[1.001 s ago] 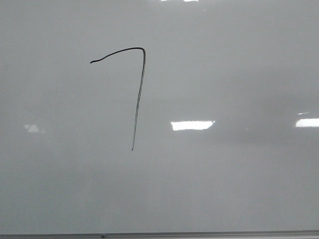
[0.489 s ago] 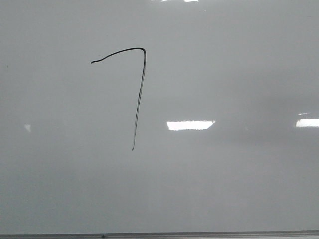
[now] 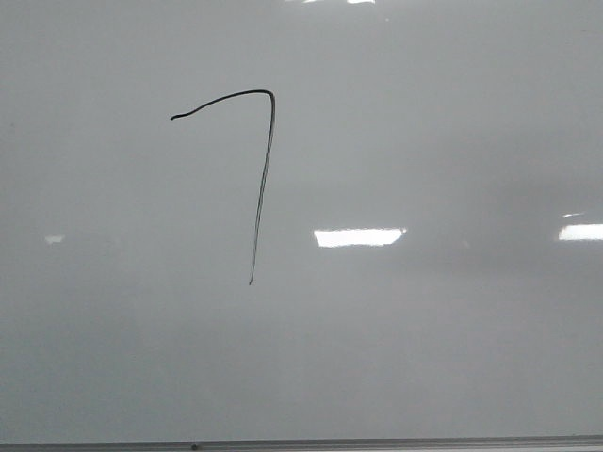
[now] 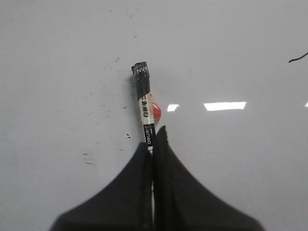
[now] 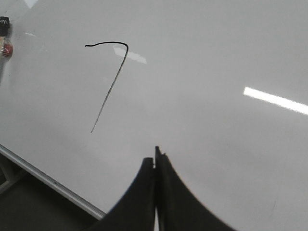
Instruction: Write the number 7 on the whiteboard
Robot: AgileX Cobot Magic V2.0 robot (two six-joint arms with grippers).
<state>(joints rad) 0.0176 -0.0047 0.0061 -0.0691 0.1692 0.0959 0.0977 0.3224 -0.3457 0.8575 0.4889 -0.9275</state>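
Left gripper (image 4: 153,139): dark, matte fingers (image 4: 178,187) taper to a point and are pressed together with nothing between them.
Marker: slim cylinder with a white printed label and a black end section; it sits on the board surface beyond the fingertips. A small red round patch (image 4: 156,111) sits just beside the barrel; what it is cannot be told.
Right gripper (image 5: 155,161): same dark tapered fingers (image 5: 178,202), tips meeting with nothing between them, held above the board, apart from the drawn line.
Whiteboard (image 3: 424,358): large, flat, glossy, pale grey-white; bright rectangular reflections (image 3: 358,237) show on the surface. Small dark specks mark the area near the marker in the left wrist view.
Edge strip (image 3: 377,443): thin grey metal band along the board's near edge.
Number 7 (image 3: 265,174): thin black hand-drawn line in the upper left part of the board in the front view. Short wavy top stroke, rounded corner, long downstroke slanted slightly leftward, thinning toward its lower end.
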